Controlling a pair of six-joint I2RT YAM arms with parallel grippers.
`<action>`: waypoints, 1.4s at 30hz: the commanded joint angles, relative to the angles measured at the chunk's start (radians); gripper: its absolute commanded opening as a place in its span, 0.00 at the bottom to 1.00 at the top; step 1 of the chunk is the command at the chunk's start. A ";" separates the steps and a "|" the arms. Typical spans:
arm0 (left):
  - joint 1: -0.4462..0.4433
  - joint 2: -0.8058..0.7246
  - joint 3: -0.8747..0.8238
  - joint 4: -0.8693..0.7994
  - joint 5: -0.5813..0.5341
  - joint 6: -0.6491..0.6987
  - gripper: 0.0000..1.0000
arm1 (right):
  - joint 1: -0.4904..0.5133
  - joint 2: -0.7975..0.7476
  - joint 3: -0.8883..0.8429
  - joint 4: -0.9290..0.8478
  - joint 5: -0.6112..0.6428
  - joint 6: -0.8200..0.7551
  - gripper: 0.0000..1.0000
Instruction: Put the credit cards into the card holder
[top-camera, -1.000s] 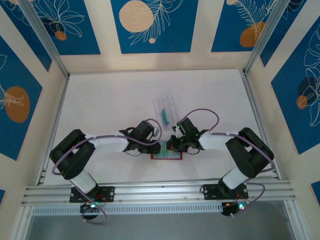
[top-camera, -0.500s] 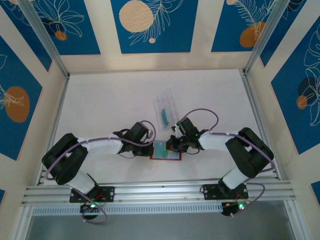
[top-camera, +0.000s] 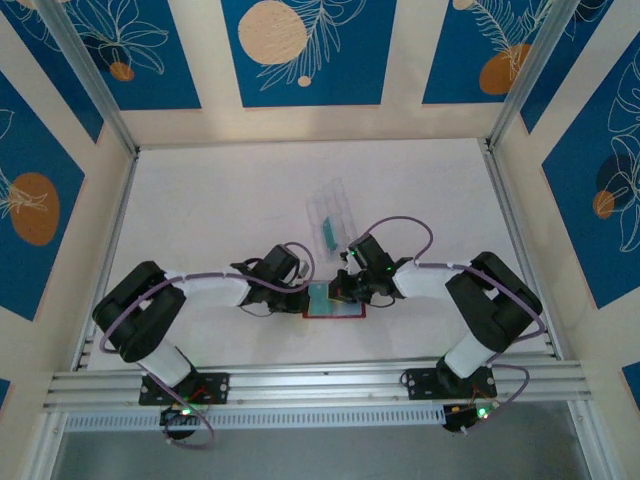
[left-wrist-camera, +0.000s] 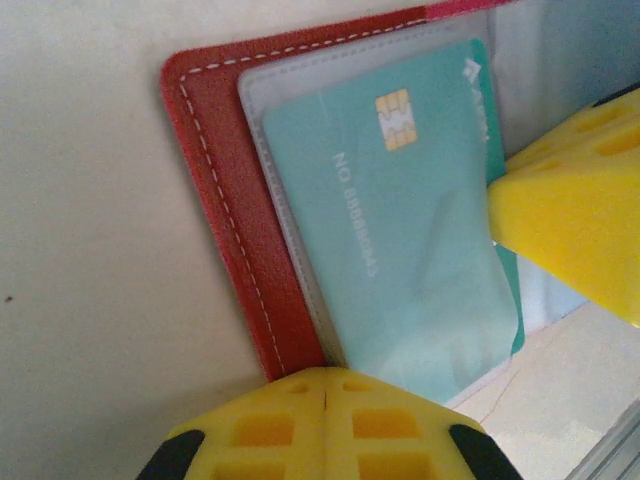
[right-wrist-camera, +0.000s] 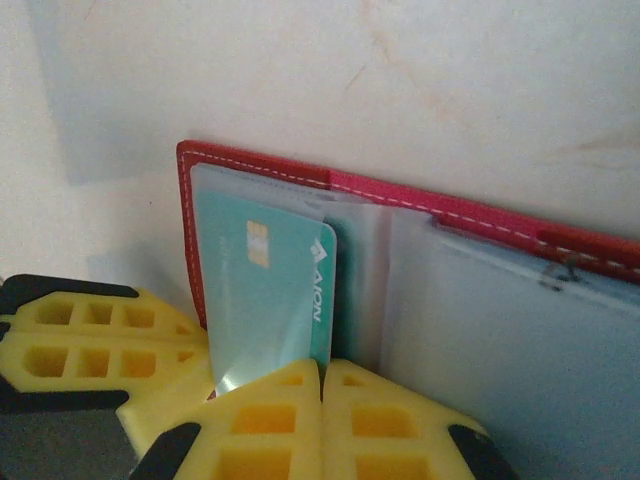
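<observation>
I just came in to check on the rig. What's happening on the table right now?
The left gripper and right gripper are both closed at the edges of a teal credit card that lies partly tucked into the open red card holder. Another teal card lies in the clear case.

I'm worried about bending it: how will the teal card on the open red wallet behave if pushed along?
The teal card looks stiff, lying flat with straight edges, so it should probably slide rather than buckle. The sheen over it hints at easy slipping. The thin red wallet might shift too.
</observation>
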 joint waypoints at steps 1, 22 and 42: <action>-0.033 0.060 -0.021 0.009 -0.031 -0.006 0.03 | 0.044 0.035 0.020 0.009 -0.016 0.019 0.00; -0.032 0.058 -0.062 0.017 -0.070 -0.027 0.04 | 0.024 -0.199 0.169 -0.552 0.332 -0.176 0.34; -0.031 0.067 -0.053 0.024 -0.059 -0.032 0.06 | 0.085 0.055 0.276 -0.597 0.509 -0.277 0.39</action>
